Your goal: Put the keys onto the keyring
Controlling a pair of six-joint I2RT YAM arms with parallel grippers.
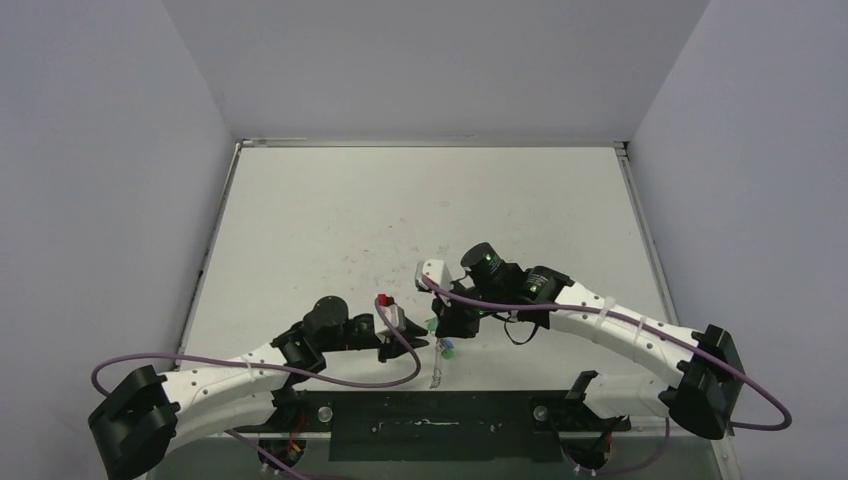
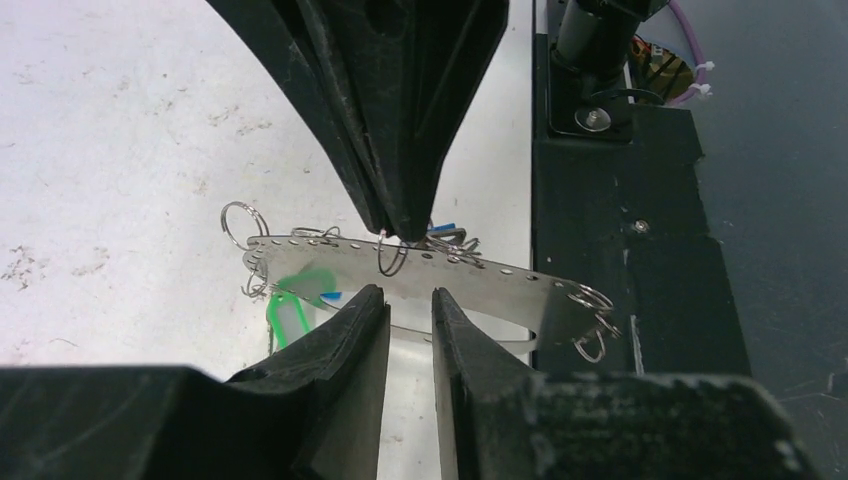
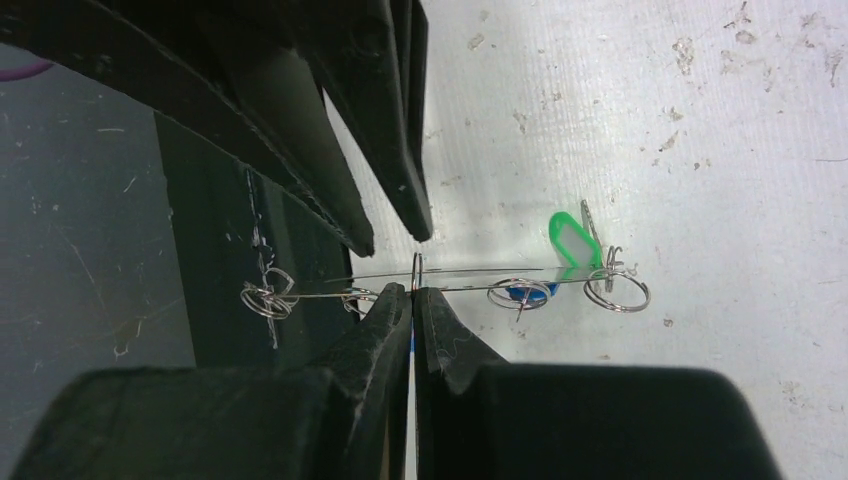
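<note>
Pinches the keyring (image 3: 470,287) with the right gripper (image 3: 413,292): matte black wedge fingers (image 3: 385,325) pressed flat together on the thin rim. Holds the hoop roughly flat, one end over the table, the other over the black base plate. Reads edge-on in the right wrist view, a hairline of silver. Shows in the left wrist view as a flat, shiny metal band punched with a row of tiny holes, with small wire split rings (image 2: 243,222) dangling along it. Has the left gripper (image 2: 410,300) parted by a narrow slot, tapered black tips right at the band's near edge; contact hard to tell. Below the hoop, a green-headed key (image 2: 290,315): rounded bright plastic frame, white window, mirrored as a green smear on the band. Blue key head (image 3: 522,291) close by, mostly hidden. Hooked on or lying loose: cannot tell. Underneath, white table (image 2: 120,150), matte, scuffed, speckled with dark marks. Base plate (image 2: 620,330) dull black metal, bolted.
</note>
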